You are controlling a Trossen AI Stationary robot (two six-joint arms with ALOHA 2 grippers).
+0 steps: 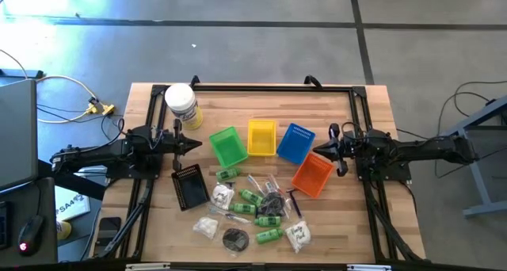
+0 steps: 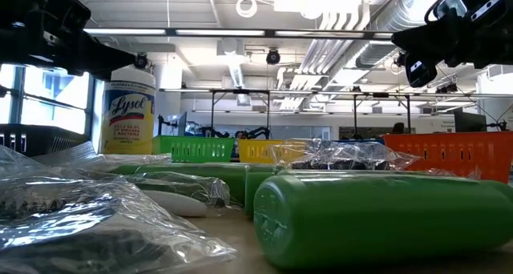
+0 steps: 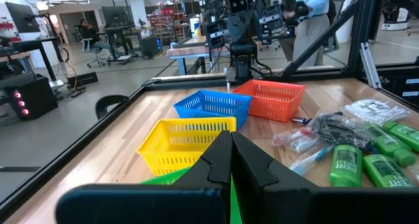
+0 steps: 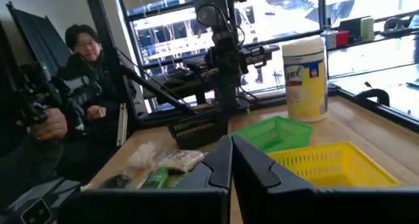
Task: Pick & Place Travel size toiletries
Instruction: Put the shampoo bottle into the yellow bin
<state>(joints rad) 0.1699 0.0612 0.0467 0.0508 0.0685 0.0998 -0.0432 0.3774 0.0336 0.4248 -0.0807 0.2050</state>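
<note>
The travel size toiletries [image 1: 257,211] lie in a loose heap on the near middle of the table: small green bottles [image 1: 268,236], white sachets [image 1: 298,235], clear-wrapped sticks [image 3: 308,145] and a black round pouch [image 1: 235,239]. My left gripper [image 1: 198,143] hangs shut at the table's left, level, above the wood and pointing at the green basket [image 1: 228,146]. At the right my right gripper [image 1: 318,150] hangs shut, level, pointing left near the blue basket [image 1: 295,142]. Both are off the table and away from the heap.
Green, yellow [image 1: 261,137], blue and orange [image 1: 313,176] baskets stand in a row across the middle. A black basket [image 1: 190,186] sits left of the heap. A big white jar with a yellow label [image 1: 181,104] stands at the far left. A person sits beyond the table [image 4: 85,67].
</note>
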